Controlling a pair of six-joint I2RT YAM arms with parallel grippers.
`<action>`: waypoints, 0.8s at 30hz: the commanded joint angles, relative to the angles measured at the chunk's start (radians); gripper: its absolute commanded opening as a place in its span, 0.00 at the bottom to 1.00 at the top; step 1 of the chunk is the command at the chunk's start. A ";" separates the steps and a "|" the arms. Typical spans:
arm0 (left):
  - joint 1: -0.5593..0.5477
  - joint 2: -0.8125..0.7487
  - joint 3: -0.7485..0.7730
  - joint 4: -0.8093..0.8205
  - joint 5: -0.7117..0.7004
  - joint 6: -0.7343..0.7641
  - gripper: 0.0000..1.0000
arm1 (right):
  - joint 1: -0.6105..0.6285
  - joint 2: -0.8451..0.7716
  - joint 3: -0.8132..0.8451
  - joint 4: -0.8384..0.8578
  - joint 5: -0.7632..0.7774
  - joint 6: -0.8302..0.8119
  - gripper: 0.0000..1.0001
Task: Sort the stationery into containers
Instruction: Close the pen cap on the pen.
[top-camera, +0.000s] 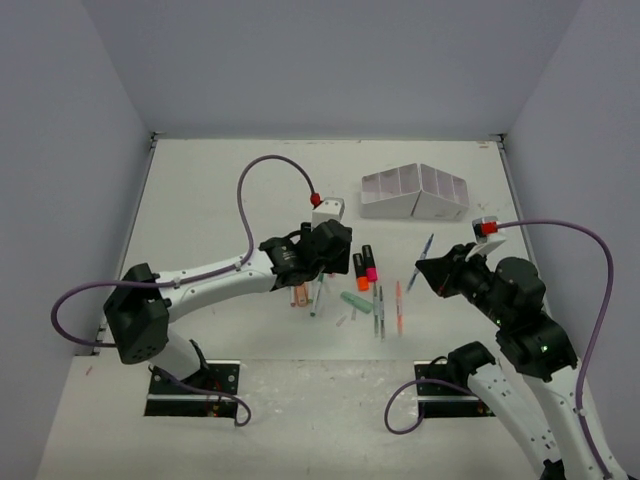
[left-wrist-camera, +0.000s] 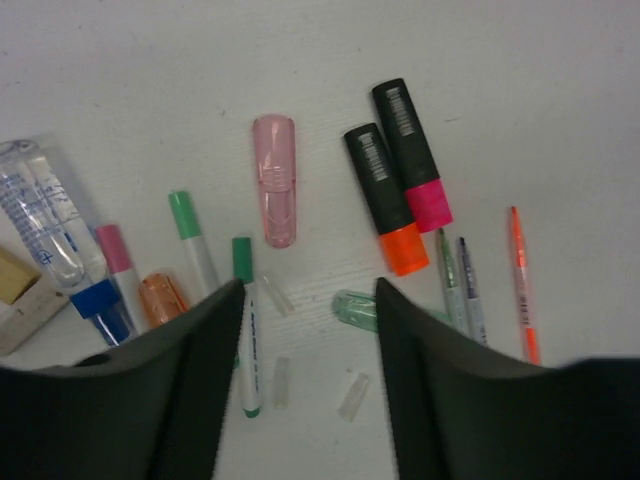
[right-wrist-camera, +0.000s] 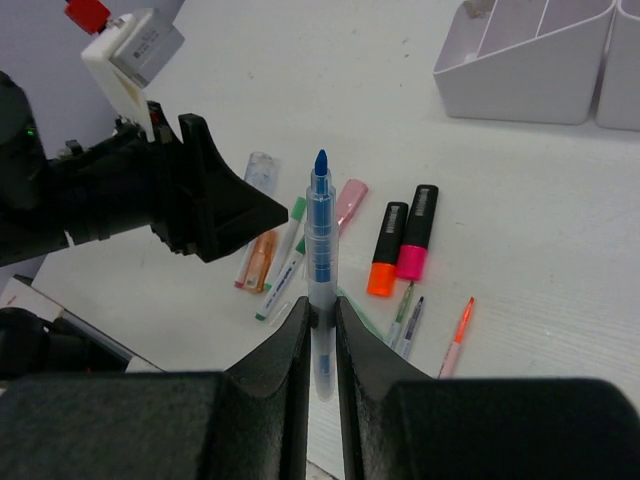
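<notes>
Right tool (right-wrist-camera: 320, 310) pinching blue pen (right-wrist-camera: 319, 235), plain from wrist

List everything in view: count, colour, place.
organizers: two, white, far right of the table
highlighters: two, black with orange and pink tips, side by side
green-capped pens: two, white, left of the highlighters
pink-capped pen: one, white, beside a blue-capped clear tube
pink translucent piece: one, left of the highlighters
thin pens: three, one orange, right of the highlighters
mint piece: one, near side of the highlighters
blue pen: one, held clear of the pile
left hand: open, over the pile
right hand: shut on the blue pen
</notes>
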 joint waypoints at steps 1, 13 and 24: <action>0.000 0.069 -0.008 0.004 -0.072 -0.045 0.46 | 0.003 0.014 0.035 0.009 -0.015 -0.035 0.00; 0.000 0.188 0.040 -0.126 -0.109 -0.256 0.21 | 0.004 0.030 0.029 0.002 -0.008 -0.047 0.00; -0.025 0.247 0.016 -0.105 -0.078 -0.319 0.26 | 0.003 0.041 0.021 -0.002 -0.022 -0.046 0.00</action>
